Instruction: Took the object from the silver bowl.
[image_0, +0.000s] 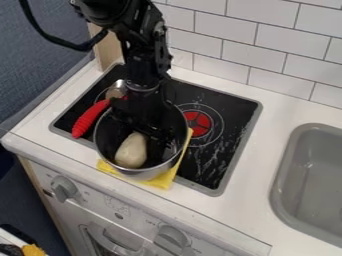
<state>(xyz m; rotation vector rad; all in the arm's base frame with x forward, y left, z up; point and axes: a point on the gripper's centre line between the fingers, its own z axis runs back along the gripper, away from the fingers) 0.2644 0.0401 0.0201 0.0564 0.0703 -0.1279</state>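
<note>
The pale, pear-shaped object (131, 150) was observed inside the silver bowl (148, 173), toward the counter's front edge and slightly to picture-left of the black gripper (153, 133), which was lowered into the bowl on the only arm present. The object's long axis was seen to run roughly front to back, its narrower end pointed up-picture toward the gripper and tilted slightly picture-right. Whether the gripper was open, closed or in contact could not be determined.
</note>
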